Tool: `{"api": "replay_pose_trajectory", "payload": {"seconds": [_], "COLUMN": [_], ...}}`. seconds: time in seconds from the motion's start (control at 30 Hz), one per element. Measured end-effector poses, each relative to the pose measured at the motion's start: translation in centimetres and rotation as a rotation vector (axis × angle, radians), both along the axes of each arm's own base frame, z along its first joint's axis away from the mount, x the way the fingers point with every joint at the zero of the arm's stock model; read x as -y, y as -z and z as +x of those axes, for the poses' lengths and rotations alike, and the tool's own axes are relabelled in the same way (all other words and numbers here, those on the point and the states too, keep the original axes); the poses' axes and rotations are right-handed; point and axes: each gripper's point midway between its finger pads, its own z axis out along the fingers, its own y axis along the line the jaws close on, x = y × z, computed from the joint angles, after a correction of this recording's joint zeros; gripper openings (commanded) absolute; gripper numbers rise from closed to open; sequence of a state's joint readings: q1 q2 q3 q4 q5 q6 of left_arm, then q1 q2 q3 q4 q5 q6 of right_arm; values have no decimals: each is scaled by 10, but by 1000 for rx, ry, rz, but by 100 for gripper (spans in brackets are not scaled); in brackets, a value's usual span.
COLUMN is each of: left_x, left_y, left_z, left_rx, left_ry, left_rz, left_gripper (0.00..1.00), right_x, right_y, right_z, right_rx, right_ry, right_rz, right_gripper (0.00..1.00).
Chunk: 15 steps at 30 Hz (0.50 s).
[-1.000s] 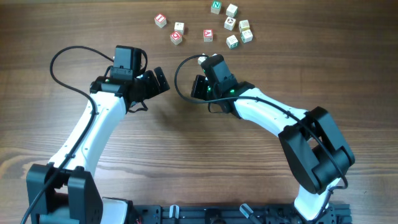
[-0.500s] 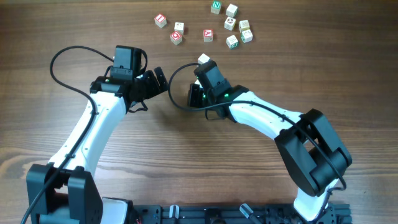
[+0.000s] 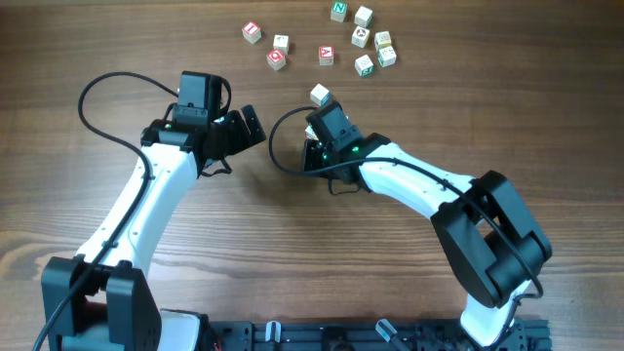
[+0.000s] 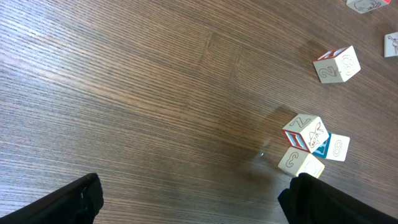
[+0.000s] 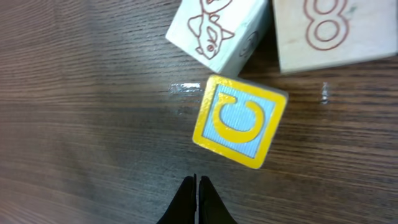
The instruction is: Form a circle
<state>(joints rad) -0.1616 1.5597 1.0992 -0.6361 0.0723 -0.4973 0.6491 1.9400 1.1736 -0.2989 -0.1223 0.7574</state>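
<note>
Pale wooden letter cubes [image 3: 364, 64] lie loose on the brown wood-grain surface [image 3: 292, 244]; no ring is formed.

Most cubes are scattered near the far edge, several with red faces and one with a green "N" [image 3: 338, 11]. A small cluster sits just ahead of the right gripper [image 5: 196, 198], whose fingers are pressed together on nothing. Nearest to it is a tilted yellow-bordered cube [image 5: 239, 121] with a yellow "C" on a ribbed pale-blue face. Beyond that are a white cube [image 5: 217, 28] with a red outline drawing of an animal and a bare-wood cube [image 5: 326, 28] printed with a red "8". The left gripper [image 4: 193, 194] is spread wide and empty, with a red-edged "Z" cube [image 4: 306, 132] near its right finger.
</note>
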Motion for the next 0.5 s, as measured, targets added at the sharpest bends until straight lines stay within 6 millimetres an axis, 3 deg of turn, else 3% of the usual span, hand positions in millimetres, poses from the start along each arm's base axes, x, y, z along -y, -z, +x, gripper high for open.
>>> {"api": "replay_pose_trajectory", "payload": {"seconds": [0.5], "left_x": [0], "left_y": [0], "left_z": [0], "left_rx": [0], "left_ry": [0], "left_rz": [0], "left_gripper": [100], "right_x": [13], "right_y": [3], "right_z": [6], "right_rx": [23], "right_ry": [39], "right_rz": [-57], "right_gripper": [4]}}
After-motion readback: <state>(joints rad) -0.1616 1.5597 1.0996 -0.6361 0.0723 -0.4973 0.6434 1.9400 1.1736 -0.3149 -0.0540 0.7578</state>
